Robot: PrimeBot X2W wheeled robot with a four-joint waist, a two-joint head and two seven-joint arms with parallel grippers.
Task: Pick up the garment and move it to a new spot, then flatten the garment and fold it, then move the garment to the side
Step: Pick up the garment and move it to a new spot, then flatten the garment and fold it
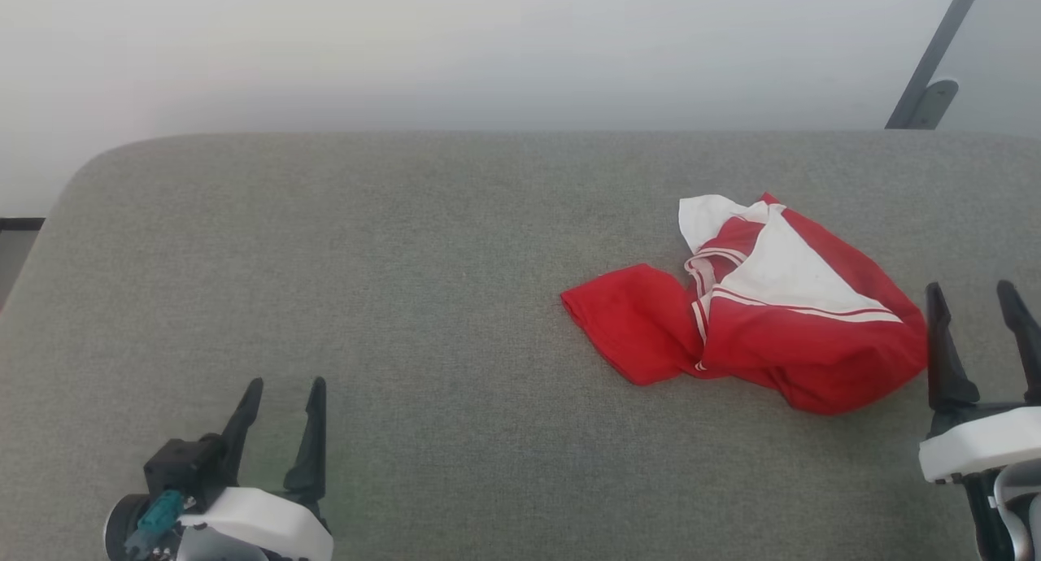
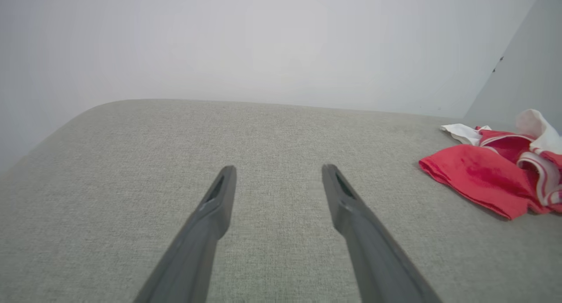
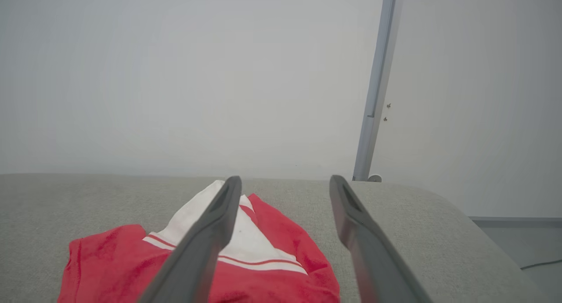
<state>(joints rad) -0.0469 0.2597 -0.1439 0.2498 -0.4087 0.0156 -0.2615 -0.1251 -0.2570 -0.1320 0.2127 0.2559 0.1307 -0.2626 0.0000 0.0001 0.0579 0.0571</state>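
The garment (image 1: 756, 309) is a red T-shirt with white sleeves and striped trim, lying crumpled on the right half of the grey fabric surface (image 1: 407, 301). My right gripper (image 1: 973, 289) stands open just to the garment's right, nothing between its fingers. In the right wrist view the garment (image 3: 263, 259) lies below and left of the open right gripper (image 3: 285, 182). My left gripper (image 1: 289, 384) is open at the lower left, far from the garment. The left wrist view has the open left gripper (image 2: 279, 169) over bare fabric, with the garment (image 2: 491, 171) at the right edge.
The grey surface has rounded far corners and ends at a pale wall (image 1: 488, 49). A grey metal post (image 1: 935, 57) leans at the far right; the same post (image 3: 377, 83) stands behind the surface's right end, where the floor (image 3: 518, 246) begins.
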